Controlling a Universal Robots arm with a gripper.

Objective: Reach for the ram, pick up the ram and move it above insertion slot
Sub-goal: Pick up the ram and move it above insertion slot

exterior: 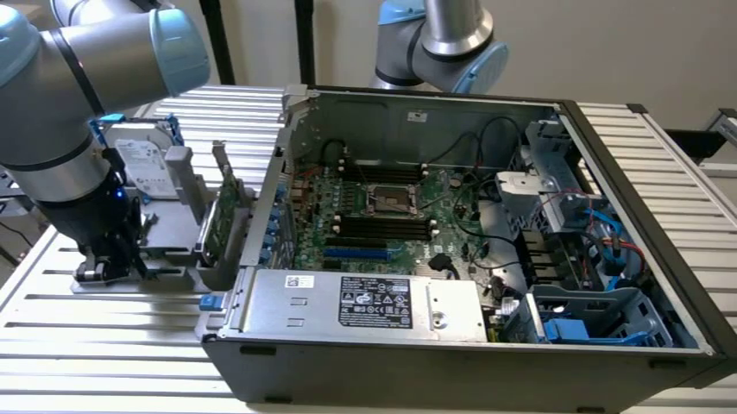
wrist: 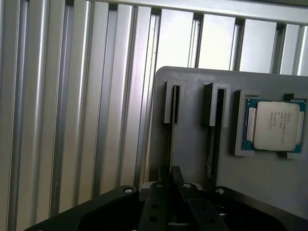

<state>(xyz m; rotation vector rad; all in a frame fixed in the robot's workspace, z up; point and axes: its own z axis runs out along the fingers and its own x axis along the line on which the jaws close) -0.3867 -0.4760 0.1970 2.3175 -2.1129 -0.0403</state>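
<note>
The ram shows edge-on as a thin dark stick standing in a slot of the grey holder. My gripper is down over it, its two dark fingers closed in against the stick's sides. The ram still sits in its slot. In the exterior view my gripper is low over the grey holder at the exterior view's left, outside the open computer case. The black memory slots lie on the green motherboard inside the case.
A second thin stick stands in the neighbouring slot, and a processor chip lies in a pocket beside it. The holder also carries a silver hard drive and a taller green card. Another arm stands behind the case.
</note>
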